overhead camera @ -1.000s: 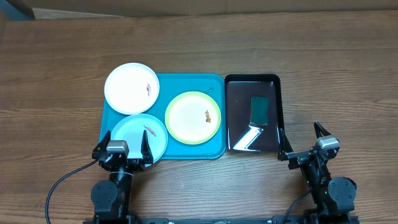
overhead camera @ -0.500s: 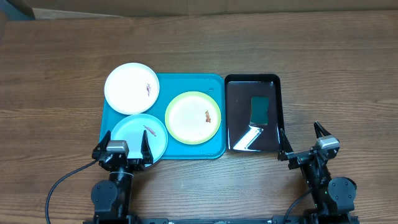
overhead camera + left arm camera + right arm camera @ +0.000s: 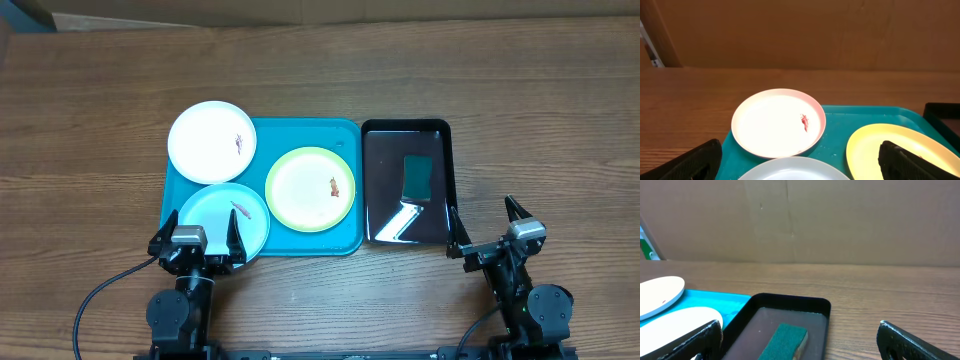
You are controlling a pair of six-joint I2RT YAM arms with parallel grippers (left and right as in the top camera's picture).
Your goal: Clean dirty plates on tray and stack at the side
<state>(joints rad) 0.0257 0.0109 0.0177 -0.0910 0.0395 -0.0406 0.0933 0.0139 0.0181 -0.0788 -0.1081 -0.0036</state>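
Note:
The turquoise tray (image 3: 300, 135) holds three plates. The white plate (image 3: 205, 145) sits at its far left corner, overhanging the rim, with a brown bit on it. The pale blue plate (image 3: 215, 215) is at the near left and the yellow-green rimmed plate (image 3: 305, 190) in the middle, each with a brown bit. My left gripper (image 3: 193, 246) is open and empty at the near edge of the pale blue plate. My right gripper (image 3: 490, 233) is open and empty over bare table, right of the black bin's near corner. The left wrist view shows the white plate (image 3: 777, 122), the yellow-green plate (image 3: 900, 150) and the tray (image 3: 840, 132).
A glossy black bin (image 3: 440, 135) stands right of the tray with a green sponge (image 3: 417, 177) in it; the sponge also shows in the right wrist view (image 3: 787, 340). A brown cardboard wall runs along the table's far side.

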